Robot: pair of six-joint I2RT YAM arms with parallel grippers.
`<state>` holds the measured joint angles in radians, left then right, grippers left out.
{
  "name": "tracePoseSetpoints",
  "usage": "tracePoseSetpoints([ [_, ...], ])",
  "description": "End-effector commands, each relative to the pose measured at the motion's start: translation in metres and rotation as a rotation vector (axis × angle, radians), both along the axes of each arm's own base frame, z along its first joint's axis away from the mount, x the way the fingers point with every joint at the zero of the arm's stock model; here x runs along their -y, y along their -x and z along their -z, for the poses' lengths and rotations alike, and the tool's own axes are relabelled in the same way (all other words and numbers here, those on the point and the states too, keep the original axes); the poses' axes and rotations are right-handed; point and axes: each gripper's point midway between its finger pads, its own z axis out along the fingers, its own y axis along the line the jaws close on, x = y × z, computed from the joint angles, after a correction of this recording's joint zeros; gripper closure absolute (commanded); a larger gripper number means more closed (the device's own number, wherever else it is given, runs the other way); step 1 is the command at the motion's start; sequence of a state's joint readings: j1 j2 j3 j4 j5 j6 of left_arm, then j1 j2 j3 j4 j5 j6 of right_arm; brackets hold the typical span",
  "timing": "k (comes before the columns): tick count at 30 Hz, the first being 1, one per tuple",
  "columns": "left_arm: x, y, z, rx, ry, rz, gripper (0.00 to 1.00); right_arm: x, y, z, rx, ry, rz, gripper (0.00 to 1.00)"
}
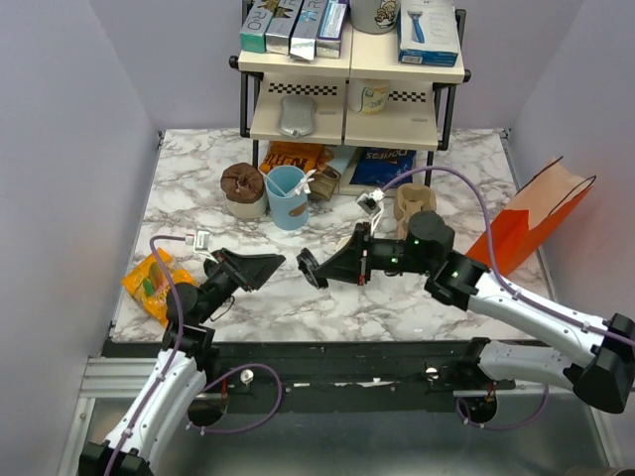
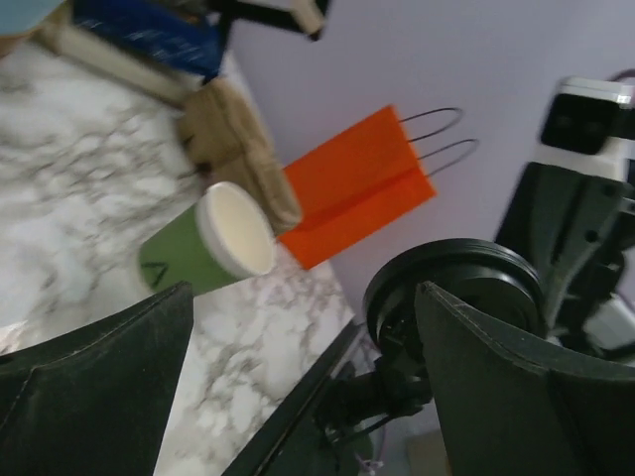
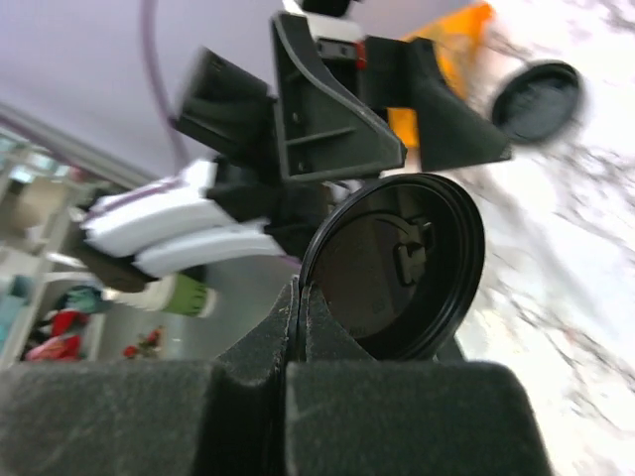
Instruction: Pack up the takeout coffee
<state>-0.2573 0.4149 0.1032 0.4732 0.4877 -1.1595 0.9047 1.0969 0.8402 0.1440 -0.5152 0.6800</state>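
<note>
The bench [image 1: 198, 178] is white marble veined in grey. My left jaws are spread to their widest and grip nothing; their fingers [image 2: 99, 387] are broad, dark, matte wedges. My right jaws are clenched tight on the rim of a round black plastic lid [image 3: 397, 268]. It is a shallow, glossy disc held on edge above the bench, just in front of the left jaws.

The takeout coffee [image 2: 203, 243] stands upright on the marble. It is a tapered paper cup with dull olive-green walls. A white-rimmed, cream-coloured round end faces the left wrist camera, and that is the mouth. The cup stands just beside a brown moulded-pulp carrier [image 2: 233, 139], rough and fibrous, and near a flat orange paper bag [image 2: 362, 183] with thin looped handles. From the top camera I cannot pick the cup out.
</note>
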Motion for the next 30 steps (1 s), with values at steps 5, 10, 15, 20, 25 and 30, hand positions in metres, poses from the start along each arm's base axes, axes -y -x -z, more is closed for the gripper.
tracePoseSetpoints([
  [5, 0.010, 0.069, -0.134, 0.550, 0.227, 0.222, 0.01, 0.021, 0.028, -0.101, -0.002, -0.338, -0.127, 0.99],
  [10, 0.017, 0.098, -0.159, 0.691, 0.276, 0.327, 0.01, 0.020, 0.023, -0.125, -0.017, -0.406, -0.116, 0.99],
  [15, 0.037, 0.102, -0.167, 0.676, 0.278, 0.410, 0.01, 0.014, 0.027, -0.136, -0.040, -0.447, -0.182, 0.99],
  [20, 0.040, 0.103, -0.174, 0.679, 0.307, 0.411, 0.09, 0.011, 0.022, -0.129, -0.064, -0.434, -0.167, 0.99],
  [25, 0.037, 0.087, -0.170, 0.606, 0.323, 0.340, 0.66, 0.017, 0.020, -0.123, -0.037, -0.409, -0.119, 0.99],
  [30, 0.035, 0.088, -0.173, 0.600, 0.329, 0.336, 0.89, 0.016, 0.019, -0.109, -0.068, -0.362, -0.113, 0.99],
])
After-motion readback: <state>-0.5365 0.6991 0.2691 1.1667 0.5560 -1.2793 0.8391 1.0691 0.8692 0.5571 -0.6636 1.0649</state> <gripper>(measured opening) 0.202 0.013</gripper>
